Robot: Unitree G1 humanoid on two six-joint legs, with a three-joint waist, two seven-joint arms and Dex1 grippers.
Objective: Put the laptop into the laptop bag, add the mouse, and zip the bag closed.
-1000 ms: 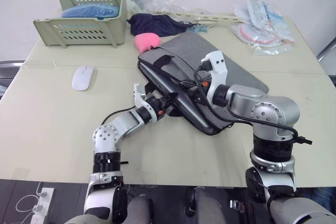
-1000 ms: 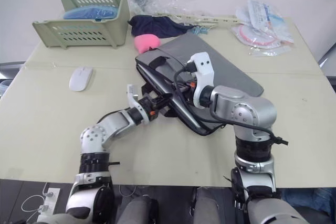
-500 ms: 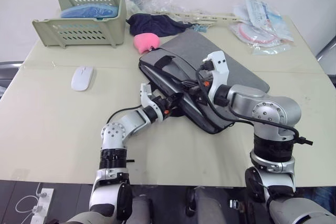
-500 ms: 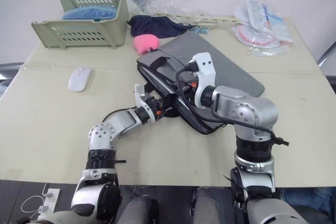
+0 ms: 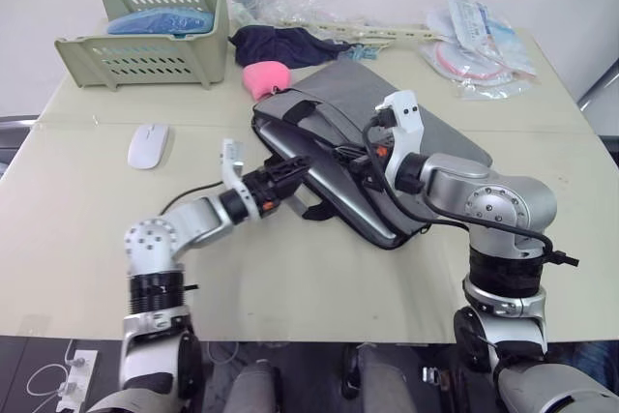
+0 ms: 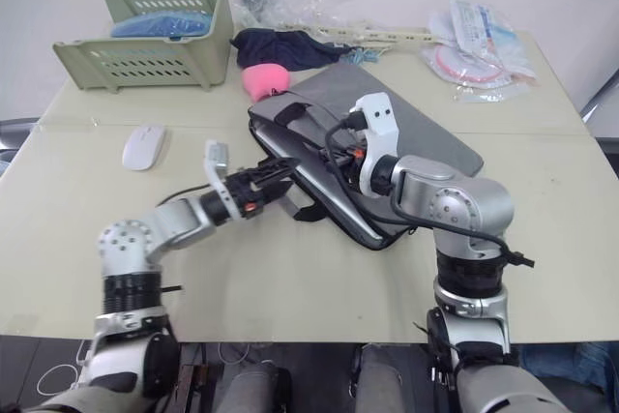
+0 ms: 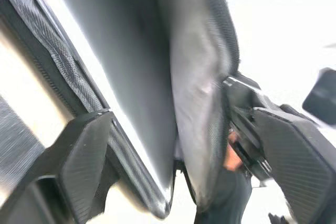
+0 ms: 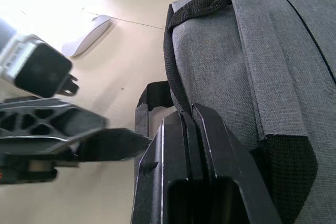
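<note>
Left eye view showed what had changed over the last second: the left arm had swung its elbow outward toward 9 o'clock, while the left gripper (image 5: 287, 172) stayed at the open edge of the grey bag (image 5: 426, 137). Its fingers sat spread, one on each side of the bag's lower lip, as the left wrist view confirmed, with nothing clamped between them. The right gripper (image 8: 184, 129) had barely shifted; its fingers were pinched tight on the black strap (image 8: 176, 85) at the bag's upper flap, holding the mouth lifted.

The laptop (image 5: 334, 181) lay as a pale slab inside that mouth, mostly within the bag, its long edge still exposed along the opening toward 7 o'clock. I judged the first step nearly finished, with the left arm's new angle probably meant for nudging the slab deeper or freeing the lip.

The mouse (image 5: 147, 144) rested alone on the table (image 5: 77, 210) at about 10 o'clock from the bag, well apart from it and untouched. A pink toy (image 5: 267, 76) sat just beside the bag's far corner, and a green basket (image 5: 145, 21) stood near the far left edge. Adding the mouse and zipping were still to come.
</note>
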